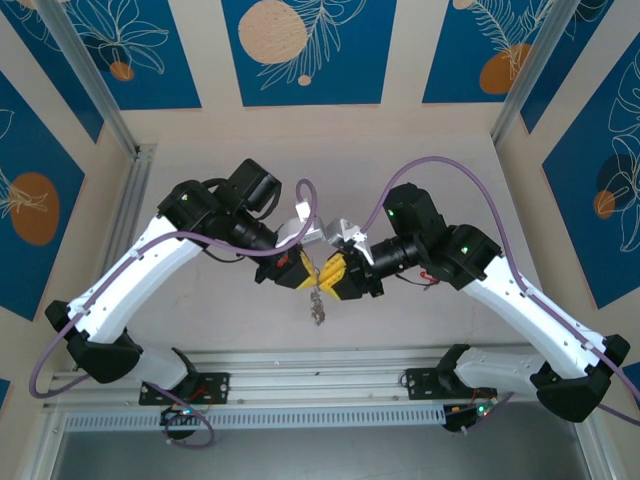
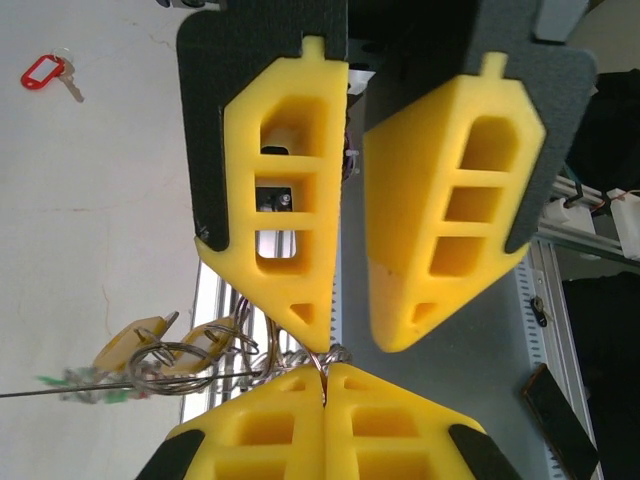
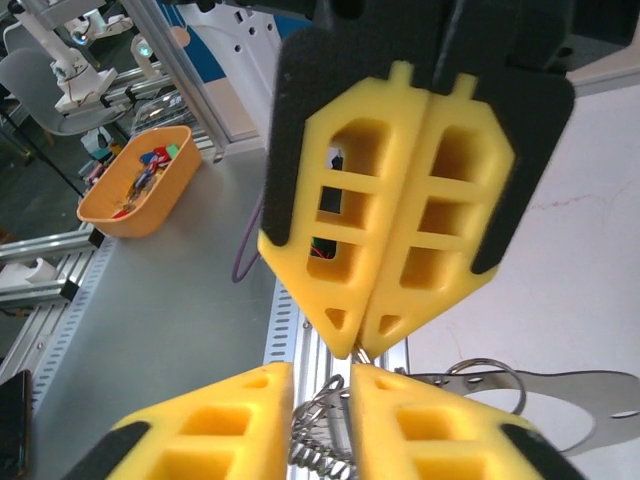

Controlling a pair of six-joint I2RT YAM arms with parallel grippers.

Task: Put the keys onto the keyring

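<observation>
Roughly halfway, by the look of it. From the left in the left wrist view: 1 red key (image 2: 45, 72) is seen lying loose on the table (image 2: 90, 220), well apart from the rest, so that one isn't threaded yet. 1 green-headed bit (image 2: 88, 385) and 2 yellow keys (image 2: 138, 338) are bunched at the keyring (image 2: 185, 368), apparently already on, though that can't be told for sure. The 1 keyring is held off the table, its wire pinched by the left gripper (image 2: 325, 388), fingers pressed together. The right gripper (image 2: 355, 330) is parked tip to tip with it, fingers spread, nothing gripped.
</observation>
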